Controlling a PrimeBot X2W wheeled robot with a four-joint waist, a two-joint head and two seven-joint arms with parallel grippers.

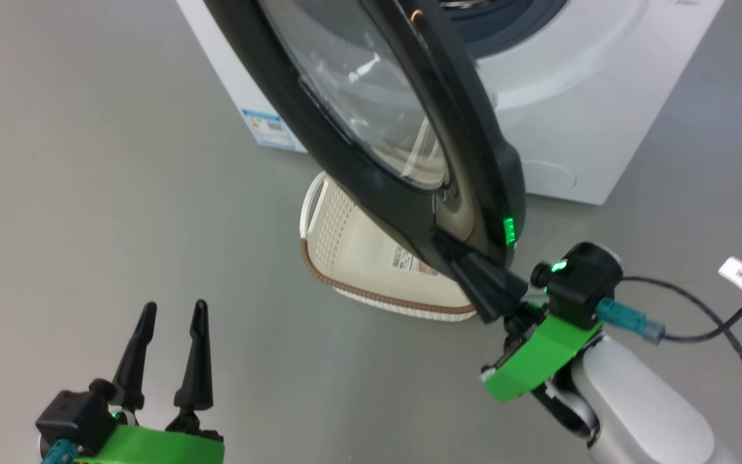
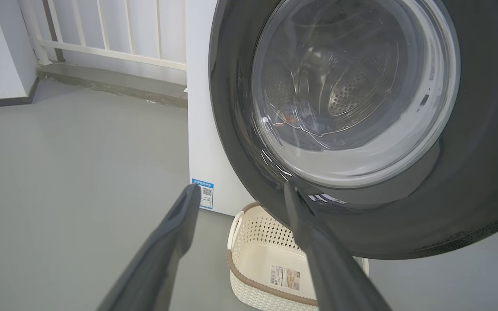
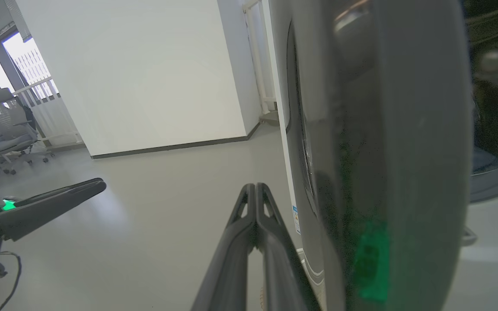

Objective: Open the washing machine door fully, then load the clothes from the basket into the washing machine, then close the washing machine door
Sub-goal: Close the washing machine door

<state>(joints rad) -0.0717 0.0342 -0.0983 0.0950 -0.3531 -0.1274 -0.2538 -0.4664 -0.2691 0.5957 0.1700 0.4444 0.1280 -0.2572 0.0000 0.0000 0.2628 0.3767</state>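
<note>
Pressed together with nothing between its two long dark fingers, the right claw (image 1: 449, 250) (image 3: 255, 188) lies along the near lower edge of the large round glossy black washing machine door (image 1: 474, 135) (image 2: 469, 194) (image 3: 404, 129); whether it actually touches the rim cannot be told. A green glow from the wrist reflects on that edge. The door stands swung partway out from the large white front-loading washing machine (image 1: 577, 103) (image 2: 205, 129), its bulging clear glass bowl facing left. Through the glass, what looks like a bit of blue cloth with an orange mark, the clothes (image 2: 305, 122), lies low in the perforated steel drum. The small cream-white perforated plastic basket (image 1: 321, 225) (image 2: 253, 233) with its brown woven-look rim sits on the floor under the door, near the machine's left front corner, where a blue energy sticker (image 1: 269, 129) (image 2: 203, 194) is stuck; a label sticker shows on the basket's bottom. The left claw (image 1: 174, 309) (image 2: 241, 190) is spread wide and holds nothing, hovering at the near left, well apart from the basket. The smooth grey floor (image 1: 87, 193) runs to plain white walls with a dark skirting, a white railing (image 2: 102, 30) stands on a low sill behind the machine, and grey office chairs (image 3: 2, 129) sit by bright windows. A black cable with a white tag (image 1: 741, 277) trails at the right.
</note>
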